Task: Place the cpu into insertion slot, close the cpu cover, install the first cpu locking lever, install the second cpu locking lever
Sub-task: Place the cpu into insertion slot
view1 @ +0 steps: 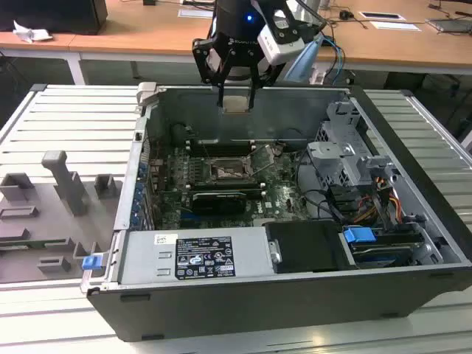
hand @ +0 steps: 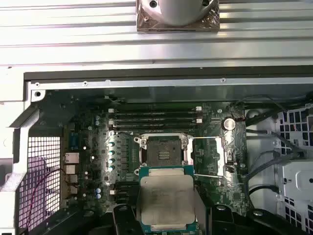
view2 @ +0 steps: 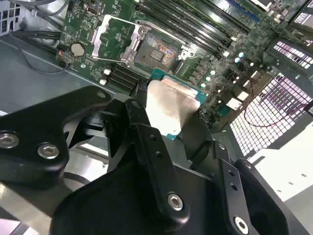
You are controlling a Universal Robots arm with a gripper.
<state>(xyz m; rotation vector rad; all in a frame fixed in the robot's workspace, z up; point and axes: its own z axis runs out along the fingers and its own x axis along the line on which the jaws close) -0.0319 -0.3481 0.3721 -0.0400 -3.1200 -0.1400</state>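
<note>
Item: the gripper [view1: 236, 102], black and two-fingered, at the end of the arm. We find it clenched on the cpu [view1: 236, 104], a small flat square chip with a pale silver metal top and a green edge. It grips the chip by two opposite sides. In the exterior view the chip hangs in the air near the far wall of the dark grey computer case [view1: 221, 313], well clear of the board below.

Item: the insertion slot [hand: 164, 152], a small dark square socket with a silvery rim, set in the green circuit board [hand: 93, 132]. We record it open, its contact field exposed, below the held cpu [view2: 168, 105] and apart from it.

Item: the cpu cover [hand: 209, 155], a thin silvery square frame with a cut-out centre. It is swung open beside the socket, on the exterior view's right of it.

Item: long black memory slots [hand: 154, 117], lying in a row just beside the socket.

Item: a pale slatted metal table [view1: 66, 118] bearing the case, with grey blocky fixtures [view1: 66, 184] on the exterior view's left.
</note>
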